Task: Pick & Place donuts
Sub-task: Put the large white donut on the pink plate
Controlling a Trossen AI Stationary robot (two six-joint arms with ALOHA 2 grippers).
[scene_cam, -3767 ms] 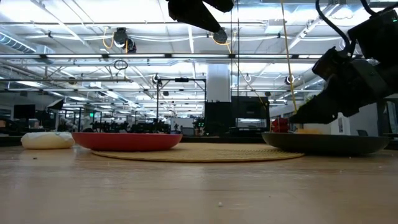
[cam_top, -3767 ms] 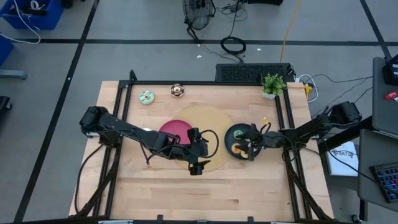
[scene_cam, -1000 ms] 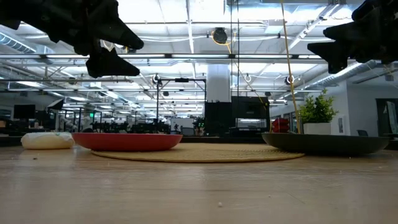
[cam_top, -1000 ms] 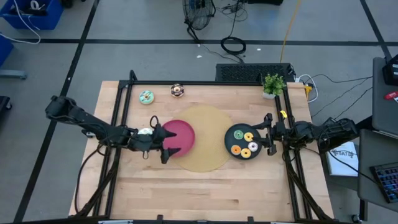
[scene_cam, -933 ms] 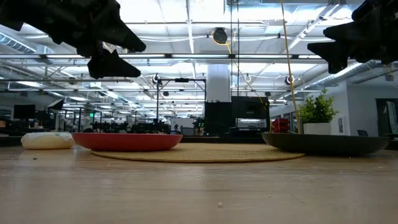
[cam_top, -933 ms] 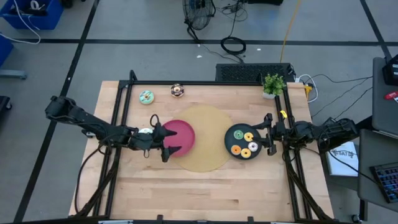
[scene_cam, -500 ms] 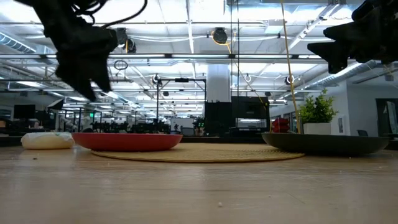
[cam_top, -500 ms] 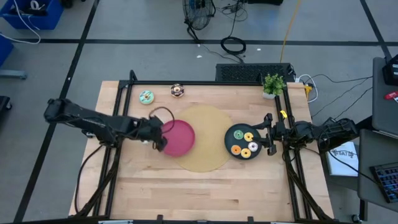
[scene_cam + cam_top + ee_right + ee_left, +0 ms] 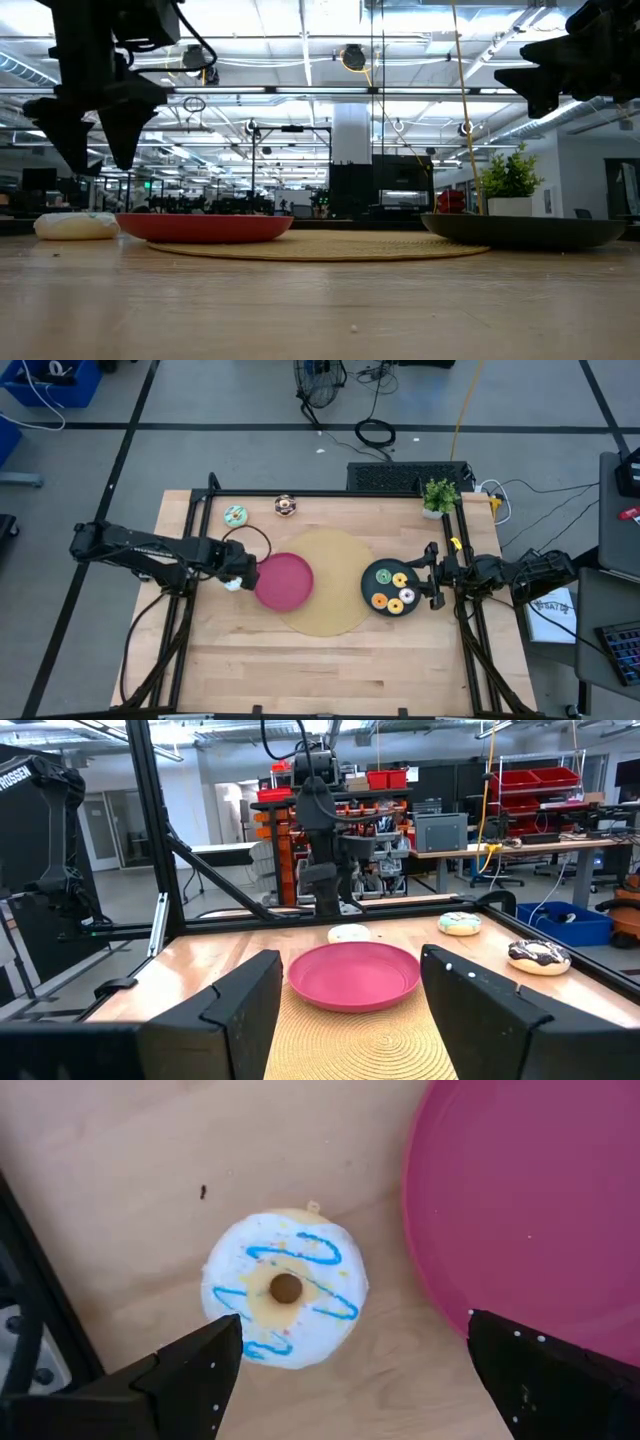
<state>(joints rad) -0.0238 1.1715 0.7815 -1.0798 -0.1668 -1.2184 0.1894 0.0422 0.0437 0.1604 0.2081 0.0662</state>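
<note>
A white donut with blue drizzle (image 9: 285,1300) lies flat on the wood just left of the pink plate (image 9: 285,580); it also shows as a pale ring (image 9: 75,225) in the low view. My left gripper (image 9: 355,1325) hangs above it, open and pointing down, with a finger on either side and clear of it (image 9: 98,162). On the black plate (image 9: 368,575) lie several donuts (image 9: 392,592): green, yellow, orange and pink-white. A teal donut (image 9: 236,516) and a chocolate donut (image 9: 286,506) rest near the far edge. My right gripper (image 9: 432,575) waits open, raised beside the black plate's right side.
A round woven mat (image 9: 330,615) lies under both plates at the table's middle. A small potted plant (image 9: 440,495) stands at the far right corner. Black frame rails (image 9: 195,540) run along the table's left, far and right sides. Bare wood (image 9: 330,670) stretches along the near edge.
My left gripper has drawn back from over the woven mat toward the table's left, tipped from level to pointing straight down, and come over the white donut. It has stayed open. The donuts and plates have not moved.
</note>
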